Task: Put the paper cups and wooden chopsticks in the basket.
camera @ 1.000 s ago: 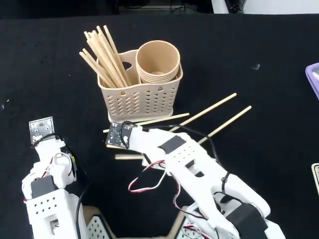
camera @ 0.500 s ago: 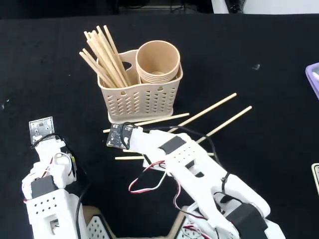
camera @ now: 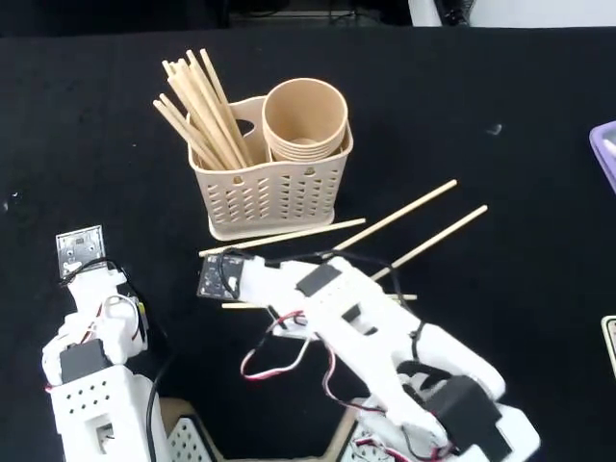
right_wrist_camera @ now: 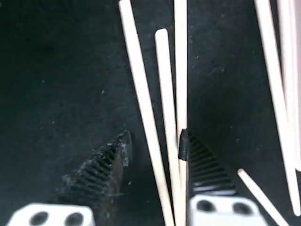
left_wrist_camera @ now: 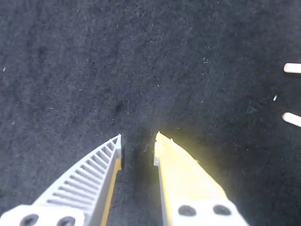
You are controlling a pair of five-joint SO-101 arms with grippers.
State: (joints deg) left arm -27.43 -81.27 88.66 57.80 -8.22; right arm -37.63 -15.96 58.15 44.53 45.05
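**Both claws low over the surface, right one astride loose chopsticks**

Surface point(camera: 500, 87): black cloth, under both my claws.

Right arm point(camera: 366, 327): stretched forward and low. Its wrist camera board point(camera: 219, 276) covers the claw from above.

Left arm point(camera: 91, 356): reaching forward from the near edge, well apart from the right claw.

Basket point(camera: 274, 197): beige, perforated, upright. It stands just beyond my right claw, with one loose stick point(camera: 289, 236) lying between claw and basket.

Paper cups point(camera: 304, 115): nested stack in the basket compartment farther from my left claw.

Bundled chopsticks point(camera: 202, 101): standing tilted in the other compartment, fanned out over the rim.

Right claw point(right_wrist_camera: 154, 136): fingers spread, pinching nothing. Two loose chopsticks point(right_wrist_camera: 141, 94) run lengthwise through the gap. A third point(right_wrist_camera: 181, 70) touches the inner edge of one fingertip.

Two long sticks point(camera: 404, 214) lie on the surface off to the right claw's outer side, roughly parallel and angled away from the basket.

Left claw point(left_wrist_camera: 137, 136): fingers slightly apart, nothing between them, tips close to bare cloth. Two stick ends point(left_wrist_camera: 292, 68) show off to one side, apart from the tips.
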